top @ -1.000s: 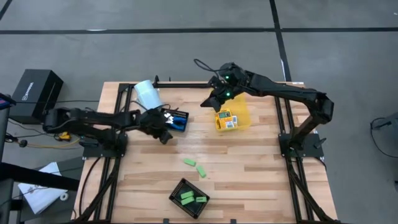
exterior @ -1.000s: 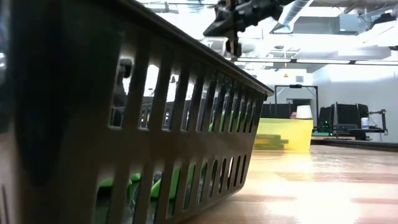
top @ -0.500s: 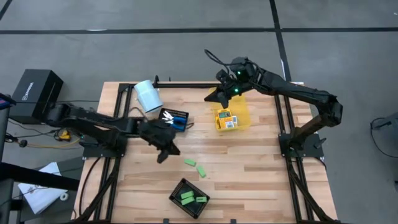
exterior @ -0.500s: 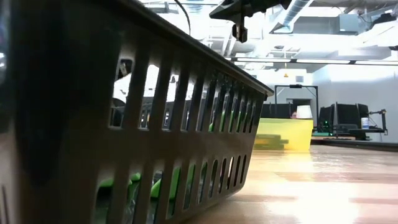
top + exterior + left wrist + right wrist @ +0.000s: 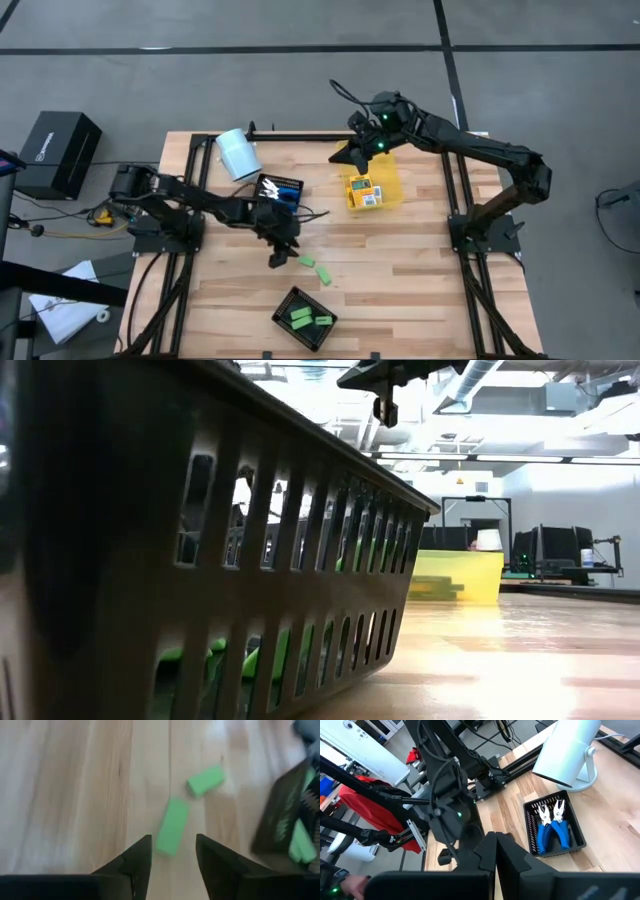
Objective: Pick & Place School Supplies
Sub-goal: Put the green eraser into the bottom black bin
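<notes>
Two light-green oblong pieces lie flat on the wooden table. My left gripper is open just left of them. In the left wrist view its fingers stand on either side of the nearer piece's near end, touching nothing; the second piece lies beyond. My right gripper is shut and holds nothing, raised over the far left of the yellow bin, which holds yellow-orange packs. Two blue-handled tools lie in a black tray.
A black slotted tray with green pieces in it stands near the front edge and fills the low view's left. A white-blue cylinder lies at the far left. Bare wood stretches right of the loose pieces.
My left gripper has swung from beside the blue-tool tray toward the table's near edge and right, sinking a little and rolling about its own line, and now stands at the loose green pieces. My right gripper has risen slightly over the yellow bin, then kept still.
</notes>
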Motion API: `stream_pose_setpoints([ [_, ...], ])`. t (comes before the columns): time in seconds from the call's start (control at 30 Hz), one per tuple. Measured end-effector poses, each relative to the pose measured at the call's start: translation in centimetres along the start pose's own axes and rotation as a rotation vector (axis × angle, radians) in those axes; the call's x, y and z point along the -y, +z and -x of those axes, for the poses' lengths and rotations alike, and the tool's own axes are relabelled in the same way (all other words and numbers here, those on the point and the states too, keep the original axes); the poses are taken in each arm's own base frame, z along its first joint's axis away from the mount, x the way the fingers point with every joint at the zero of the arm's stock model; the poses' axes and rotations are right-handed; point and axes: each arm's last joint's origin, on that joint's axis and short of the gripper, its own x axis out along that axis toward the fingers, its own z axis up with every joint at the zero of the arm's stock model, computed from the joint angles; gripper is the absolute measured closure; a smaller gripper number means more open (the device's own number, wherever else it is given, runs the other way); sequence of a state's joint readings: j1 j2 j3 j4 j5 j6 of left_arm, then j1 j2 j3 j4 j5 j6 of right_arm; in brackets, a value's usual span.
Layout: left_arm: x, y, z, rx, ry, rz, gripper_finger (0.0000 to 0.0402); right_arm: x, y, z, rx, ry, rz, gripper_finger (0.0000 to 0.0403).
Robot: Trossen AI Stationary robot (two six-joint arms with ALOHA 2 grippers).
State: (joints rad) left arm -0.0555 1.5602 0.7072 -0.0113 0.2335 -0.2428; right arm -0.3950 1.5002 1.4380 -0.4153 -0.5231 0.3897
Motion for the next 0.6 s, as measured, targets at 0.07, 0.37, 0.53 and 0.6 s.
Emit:
stream_pose_setpoints([
  [0.07,-0.2,-0.2,-0.6,-0.015,0.001,0.004,0.0276,0.0,0.0,0.0,0.0,0.0,0.001,0.0403],
  [0.37,-0.4,-0.3,-1.3,-0.008,0.0,0.003,0.0395,0.0,0.0,0.0,-0.003,-0.001,0.003,0.0403],
  [0.53,-0.6,-0.4,-1.9,-0.011,0.004,0.001,0.0399,0.0,0.0,0.0,-0.003,0.0,0.004,0.0403],
  [0.6,-0.7,-0.7,-2.2,-0.034,0.007,0.006,0.04,0.0,0.0,0.0,-0.003,0.0,0.004,0.0403],
])
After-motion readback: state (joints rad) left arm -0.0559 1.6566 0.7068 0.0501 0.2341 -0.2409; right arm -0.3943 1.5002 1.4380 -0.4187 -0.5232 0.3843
